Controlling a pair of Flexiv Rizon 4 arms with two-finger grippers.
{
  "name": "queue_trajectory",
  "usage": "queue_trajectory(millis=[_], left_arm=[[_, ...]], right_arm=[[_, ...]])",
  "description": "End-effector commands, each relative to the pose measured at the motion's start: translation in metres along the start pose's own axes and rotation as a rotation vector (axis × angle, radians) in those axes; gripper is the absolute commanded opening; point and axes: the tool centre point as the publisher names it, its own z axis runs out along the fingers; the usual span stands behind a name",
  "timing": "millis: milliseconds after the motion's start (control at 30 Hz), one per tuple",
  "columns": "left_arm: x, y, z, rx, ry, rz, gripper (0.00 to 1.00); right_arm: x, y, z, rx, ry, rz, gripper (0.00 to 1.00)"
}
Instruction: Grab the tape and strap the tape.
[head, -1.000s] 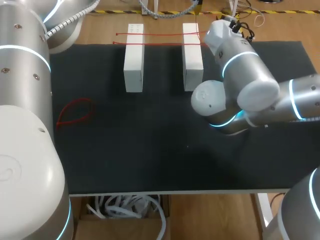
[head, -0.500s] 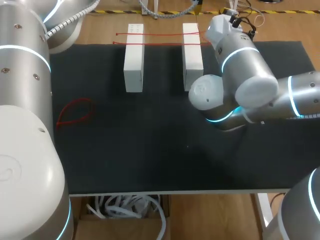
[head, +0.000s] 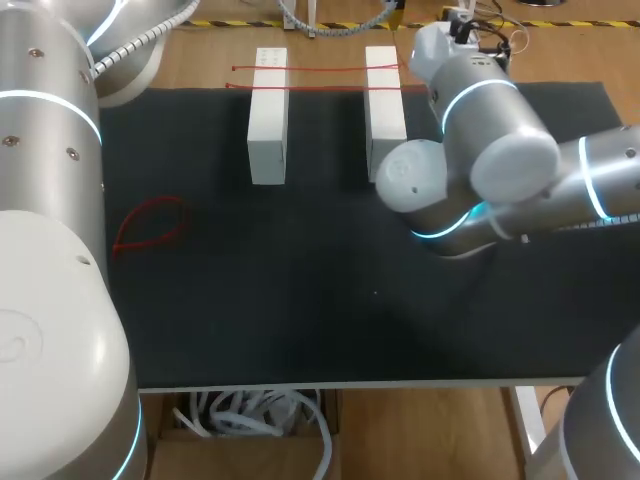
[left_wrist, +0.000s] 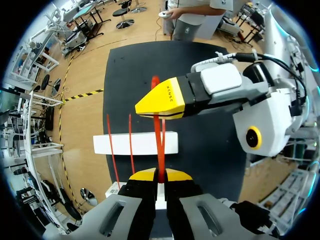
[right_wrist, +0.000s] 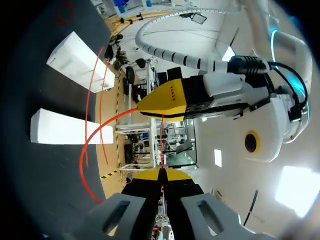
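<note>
Left gripper (left_wrist: 161, 175) clenched on a thin red plastic tape (left_wrist: 161, 145). The strand runs straight ahead from its tips to the right gripper (right_wrist: 161, 174), likewise clamped on it, the two grippers at about right angles close together. Head view: two white rectangular blocks (head: 267, 115) stand upper centre on the black mat (head: 300, 300), two further red strands (head: 320, 70) across their far ends, a loose red loop (head: 150, 228) at middle left.

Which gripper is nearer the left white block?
Left, likely. The left gripper hangs by the far end of the right white block, pinching the tape; the right gripper sits past the right white block.
</note>
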Motion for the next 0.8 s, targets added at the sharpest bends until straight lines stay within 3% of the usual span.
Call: queue_trajectory(millis=[33, 433, 800], left_arm=[[-0.0005, -0.0002, -0.0005, -0.003, 0.002, 0.000, 0.00], [-0.0005, -0.0002, -0.0005, -0.003, 0.002, 0.000, 0.00], [-0.0005, -0.0002, -0.0005, -0.003, 0.002, 0.000, 0.00]], right_arm=[[-0.0077, -0.0061, -0.0030, -0.011, 0.042, -0.017, 0.00], [-0.0087, -0.0154, -0.0013, 0.019, 0.027, -0.068, 0.00], [-0.0097, -0.0071, 0.0026, 0.003, 0.030, -0.109, 0.00]])
